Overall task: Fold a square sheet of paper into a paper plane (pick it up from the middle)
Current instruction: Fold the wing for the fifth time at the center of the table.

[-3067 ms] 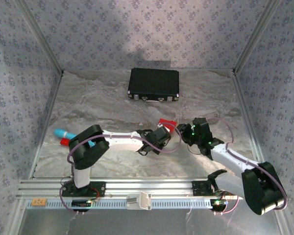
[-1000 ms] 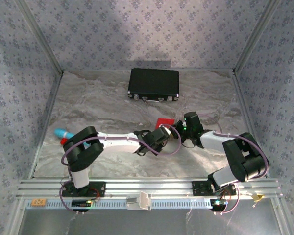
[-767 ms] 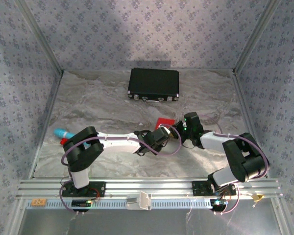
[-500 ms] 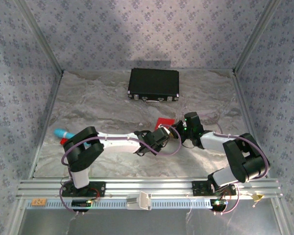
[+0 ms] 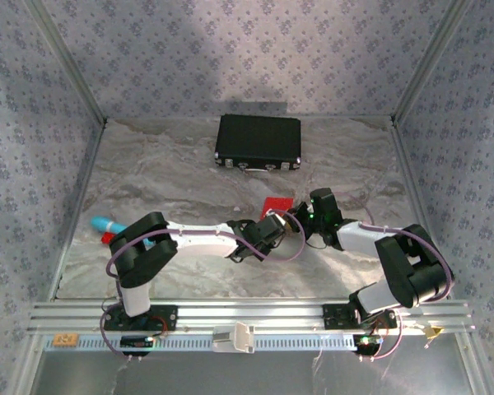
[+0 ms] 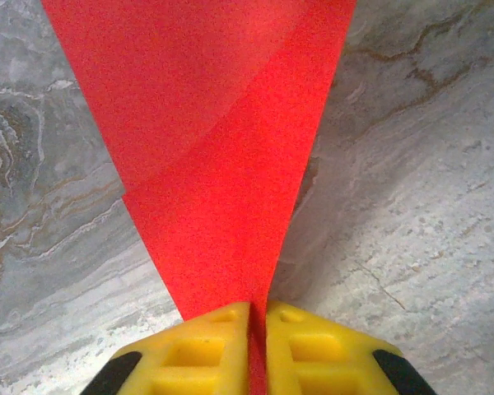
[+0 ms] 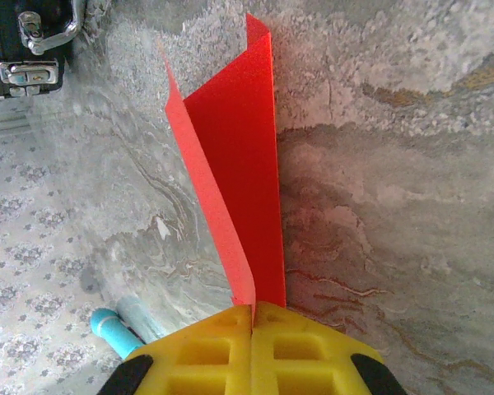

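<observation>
Risk, tearing: both grippers pinch the same thin red paper sheet [image 5: 277, 205]. If they pull apart or twist against each other, it will likely rip at a pad.
Risk, slipping: each grip takes only a narrow bit of edge, so a quick move could draw the paper free.
Risk, crooked crease: in the right wrist view the layers splay loosely, so a fold pressed now may land off-line.
Left gripper [image 6: 257, 317]: clenched, the yellow pads nearly meeting, with the narrow end of the paper [image 6: 214, 164] caught in the seam.
Right gripper [image 7: 252, 317]: clenched likewise, and two layers of paper [image 7: 239, 164] rise from between its pads.
Paper's place: on the arms' side of the black case [image 5: 258, 141], well apart from it, between the two grippers and already partly folded.
</observation>
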You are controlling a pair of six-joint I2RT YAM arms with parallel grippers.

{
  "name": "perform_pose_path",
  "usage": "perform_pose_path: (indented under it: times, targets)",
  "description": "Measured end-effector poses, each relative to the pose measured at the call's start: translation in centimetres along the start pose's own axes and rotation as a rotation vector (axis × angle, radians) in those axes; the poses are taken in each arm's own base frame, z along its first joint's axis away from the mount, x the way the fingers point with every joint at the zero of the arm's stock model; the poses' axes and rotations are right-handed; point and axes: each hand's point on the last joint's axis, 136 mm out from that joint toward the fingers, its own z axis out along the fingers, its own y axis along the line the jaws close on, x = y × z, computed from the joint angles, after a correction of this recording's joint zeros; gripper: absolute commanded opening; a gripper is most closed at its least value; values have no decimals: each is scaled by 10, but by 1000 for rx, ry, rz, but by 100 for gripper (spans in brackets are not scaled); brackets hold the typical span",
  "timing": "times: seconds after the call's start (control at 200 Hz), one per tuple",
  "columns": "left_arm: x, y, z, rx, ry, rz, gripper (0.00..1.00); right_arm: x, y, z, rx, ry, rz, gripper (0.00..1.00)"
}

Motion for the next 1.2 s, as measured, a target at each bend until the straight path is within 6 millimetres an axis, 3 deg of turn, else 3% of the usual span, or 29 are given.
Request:
perform_pose_path:
  times: [0.25, 0.46, 0.605, 0.869, 1.199]
  targets:
    - [0, 1, 0, -5, -2, -6, 0, 0, 1, -1, -3, -2, -1, 2]
    - [-1, 0, 0, 0, -4, -10, 0, -1, 5, -10, -11, -20, -23, 21]
    - [1, -3, 4, 74, 5, -62, 0, -8, 5, -26, -6, -67, -47, 36]
    - [5, 0, 6, 303, 17, -229, 0, -21, 4, -56, -2, -146, -84, 38]
    - [-6, -19, 4, 562, 27, -346, 0, -17, -10, -58, 27, -139, -100, 36]
